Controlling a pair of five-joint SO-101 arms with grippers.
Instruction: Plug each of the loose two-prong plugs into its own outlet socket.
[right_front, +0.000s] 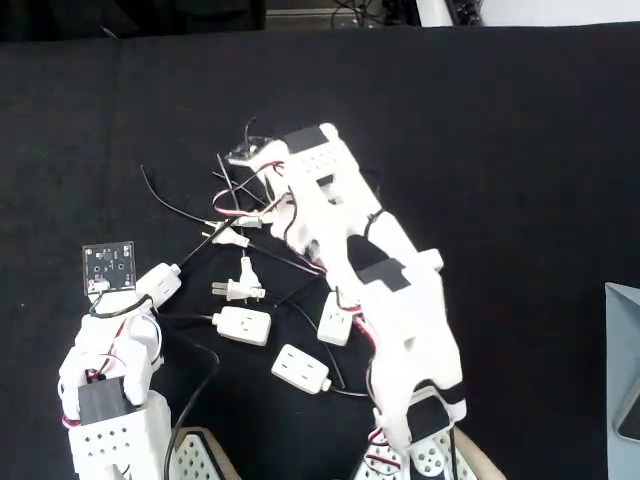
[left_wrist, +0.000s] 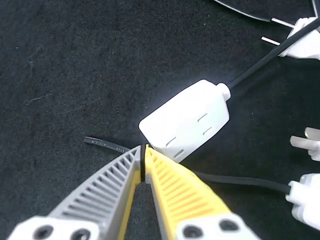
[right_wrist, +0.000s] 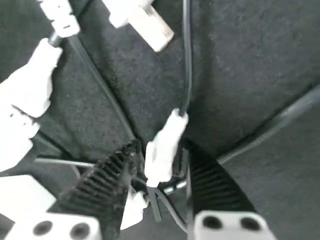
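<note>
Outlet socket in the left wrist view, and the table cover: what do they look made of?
Outlet socket: likely smooth, glossy white moulded plastic, judging by its bright sheen and rounded edges. Table cover: seemingly matte black fabric or felt, with fine fuzzy grain and lint specks.

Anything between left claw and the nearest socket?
Nothing: in the left wrist view the left claw sits tip-first at a corner of the white socket.

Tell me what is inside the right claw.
A white plug on a black cord sits between the right claw and its open fingers, with a gap on each side. Its lower end has a grey metal prong sticking out.
</note>
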